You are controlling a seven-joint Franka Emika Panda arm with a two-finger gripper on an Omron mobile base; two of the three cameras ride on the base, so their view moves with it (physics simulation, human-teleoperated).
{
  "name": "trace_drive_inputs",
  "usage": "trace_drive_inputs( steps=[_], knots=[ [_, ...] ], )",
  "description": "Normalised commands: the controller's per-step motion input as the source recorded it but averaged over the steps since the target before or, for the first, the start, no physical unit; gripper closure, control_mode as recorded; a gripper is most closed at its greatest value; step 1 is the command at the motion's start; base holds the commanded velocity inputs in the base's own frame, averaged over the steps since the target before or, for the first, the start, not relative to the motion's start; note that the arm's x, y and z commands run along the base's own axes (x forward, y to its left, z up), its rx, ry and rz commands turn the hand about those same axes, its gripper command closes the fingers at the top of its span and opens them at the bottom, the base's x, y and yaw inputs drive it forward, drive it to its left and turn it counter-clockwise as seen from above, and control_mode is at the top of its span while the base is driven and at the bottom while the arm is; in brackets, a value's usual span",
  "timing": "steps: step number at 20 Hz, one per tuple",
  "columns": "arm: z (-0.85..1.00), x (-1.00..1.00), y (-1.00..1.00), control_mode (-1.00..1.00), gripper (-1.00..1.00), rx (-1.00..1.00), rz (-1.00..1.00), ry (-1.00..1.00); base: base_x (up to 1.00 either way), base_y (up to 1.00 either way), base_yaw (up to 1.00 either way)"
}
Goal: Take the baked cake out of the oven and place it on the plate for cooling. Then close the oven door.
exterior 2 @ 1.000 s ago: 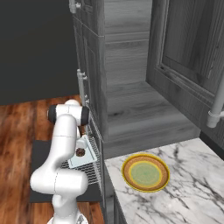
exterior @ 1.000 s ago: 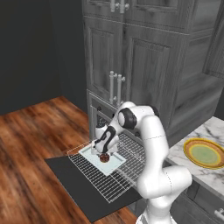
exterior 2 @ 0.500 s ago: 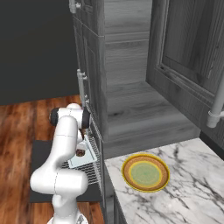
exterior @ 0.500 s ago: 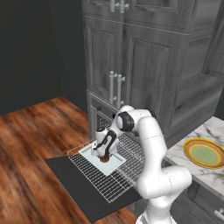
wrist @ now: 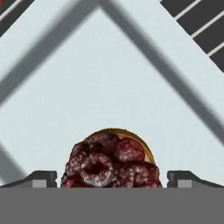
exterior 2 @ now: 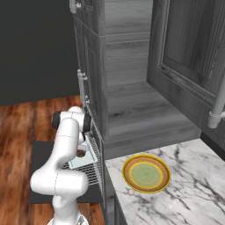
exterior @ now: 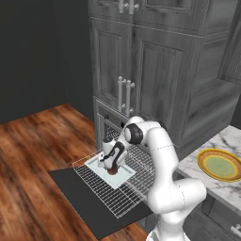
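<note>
My left base camera looks forward and down from behind the arm at the open oven door [exterior: 89, 202] and rack. The right one shares that rack and the plate [exterior 2: 146, 173]. My hand camera sits very close above the cake [wrist: 111, 162].

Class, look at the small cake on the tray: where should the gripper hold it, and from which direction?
Grip the cake across its rounded sides, coming straight down from above. It is a low lumpy mound lying flat on the tray, and the fingertips already flank it left and right, so the sides are probably the only graspable faces.
</note>
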Motion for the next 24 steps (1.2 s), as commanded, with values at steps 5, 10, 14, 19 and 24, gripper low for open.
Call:
trace_drive_inputs(
  steps=[5,10,14,19,24],
  knots=[
    [-0.01,0.09,0.00,-1.00,-1.00,0.00,0.00,0.00,0.00,0.00,0.00],
    [-0.20,0.00,0.00,-1.00,-1.00,0.00,0.00,0.00,0.00,0.00,0.00],
    [-0.21,0.00,0.00,-1.00,-1.00,0.00,0.00,0.00,0.00,0.00,0.00],
    [-0.04,0.00,-0.02,-1.00,1.00,0.00,-0.01,0.00,0.00,0.00,0.00],
    [-0.11,-0.04,-0.03,-1.00,1.00,0.00,-0.02,0.10,0.00,0.00,0.00]
  ],
)
